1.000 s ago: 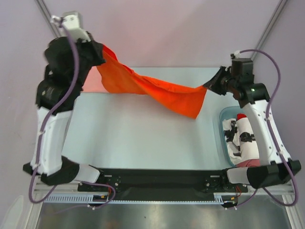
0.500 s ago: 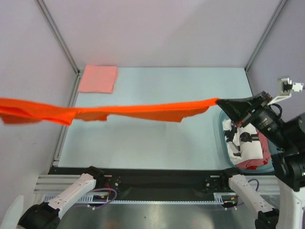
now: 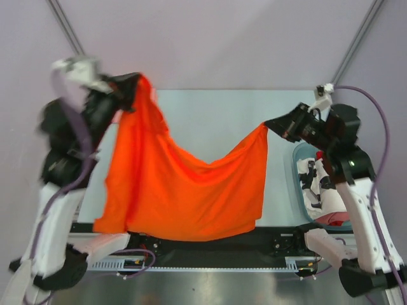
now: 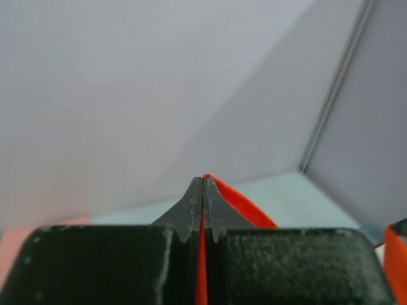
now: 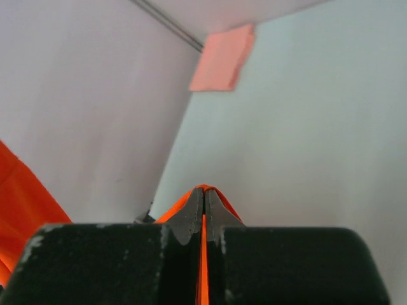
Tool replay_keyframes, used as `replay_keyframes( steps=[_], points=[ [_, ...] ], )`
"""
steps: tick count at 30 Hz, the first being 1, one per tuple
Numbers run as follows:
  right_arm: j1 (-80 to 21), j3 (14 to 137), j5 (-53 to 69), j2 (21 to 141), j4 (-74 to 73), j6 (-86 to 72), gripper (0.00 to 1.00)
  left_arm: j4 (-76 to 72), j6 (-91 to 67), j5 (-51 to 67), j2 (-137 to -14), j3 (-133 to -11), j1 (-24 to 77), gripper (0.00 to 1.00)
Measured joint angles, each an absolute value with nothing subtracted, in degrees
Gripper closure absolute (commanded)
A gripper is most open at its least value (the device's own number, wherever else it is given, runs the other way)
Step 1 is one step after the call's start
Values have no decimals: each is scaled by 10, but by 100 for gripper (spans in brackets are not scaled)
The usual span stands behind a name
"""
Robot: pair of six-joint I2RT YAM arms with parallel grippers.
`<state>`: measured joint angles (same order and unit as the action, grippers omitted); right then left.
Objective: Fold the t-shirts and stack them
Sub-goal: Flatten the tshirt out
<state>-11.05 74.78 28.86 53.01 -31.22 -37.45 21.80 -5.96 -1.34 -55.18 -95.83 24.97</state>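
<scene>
A bright orange-red t-shirt (image 3: 184,190) hangs spread in the air over the table, sagging in the middle. My left gripper (image 3: 138,81) is shut on its upper left corner, high at the back left. My right gripper (image 3: 267,124) is shut on the upper right corner. In the left wrist view the fingertips (image 4: 202,185) pinch the orange cloth (image 4: 245,203). The right wrist view shows its own gripper (image 5: 204,193) clamped on the same cloth (image 5: 25,200). A folded pale salmon-pink t-shirt (image 5: 221,58) lies at the table's far left corner, hidden in the top view.
A translucent blue-green tub (image 3: 297,166) at the right edge holds several crumpled shirts (image 3: 321,184), white and red. The pale blue table top (image 3: 216,121) is bounded by grey walls and metal corner posts (image 3: 353,47).
The shirt was stretched flat between widely spread arms half a second ago. Both arms have swung back over the table and the shirt now hangs down as an open sheet.
</scene>
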Motion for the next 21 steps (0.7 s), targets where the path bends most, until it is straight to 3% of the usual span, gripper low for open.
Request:
replay_keyframes(
  steps=[8,14,18,21],
  points=[
    [-85,686,182,791,-184,-337,100,166,-64,9,-938,-899,163,100],
    [-24,725,152,1015,-149,-317,100,163,-70,57,-1201,-1033,113,100],
    [-18,835,150,1126,-164,-303,100,174,-78,84,-1292,-1139,95,100],
    [-20,883,150,1145,-169,-299,100,173,-86,100,-1298,-1173,87,100]
  ],
)
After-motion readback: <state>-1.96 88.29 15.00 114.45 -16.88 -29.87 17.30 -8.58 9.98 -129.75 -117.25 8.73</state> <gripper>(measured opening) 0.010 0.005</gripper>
